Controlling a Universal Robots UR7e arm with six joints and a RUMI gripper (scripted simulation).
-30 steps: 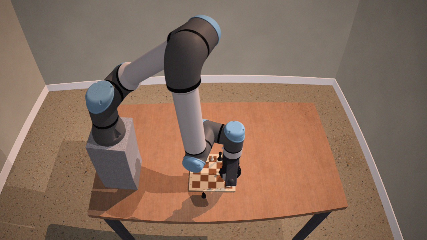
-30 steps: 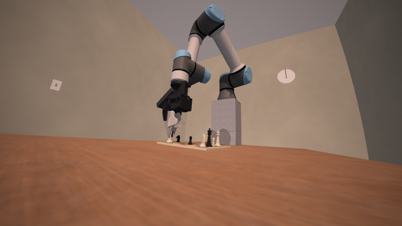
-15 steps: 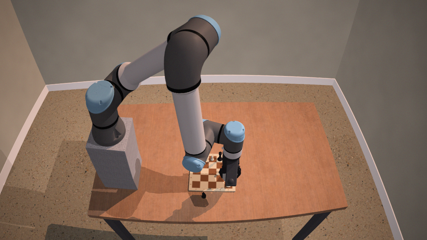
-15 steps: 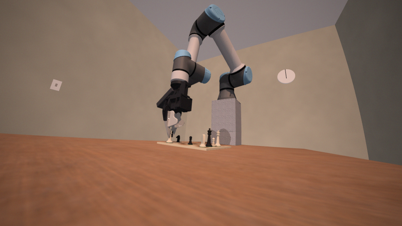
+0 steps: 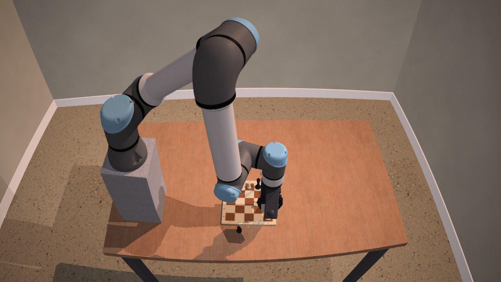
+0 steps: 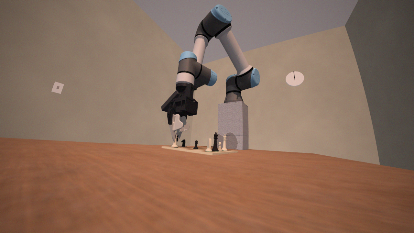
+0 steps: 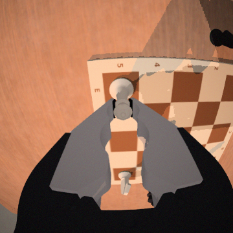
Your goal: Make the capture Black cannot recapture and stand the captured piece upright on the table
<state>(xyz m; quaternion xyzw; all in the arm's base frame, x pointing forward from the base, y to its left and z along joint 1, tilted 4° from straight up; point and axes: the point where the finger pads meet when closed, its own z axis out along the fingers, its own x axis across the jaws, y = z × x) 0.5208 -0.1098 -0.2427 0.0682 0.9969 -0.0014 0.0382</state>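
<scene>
Pincer (image 5: 270, 210) (image 6: 176, 138) (image 7: 122, 99): pinching the white piece (image 5: 267, 218) (image 6: 174, 144) (image 7: 121, 88) high, likely to keep its base free
White piece: at E5, probably capturing there
Black knight (image 5: 239, 229) (image 6: 183, 142) (image 7: 221, 37): upright on the desk (image 5: 315, 210) (image 6: 202, 188) (image 7: 48, 48), presumably as captured

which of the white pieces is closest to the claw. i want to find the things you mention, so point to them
The white piece (image 5: 267, 218) (image 6: 174, 144) (image 7: 122, 88) on corner square E5: its top is between the fingertips of the claw (image 6: 176, 138) (image 7: 122, 99), unlike the others.
</scene>
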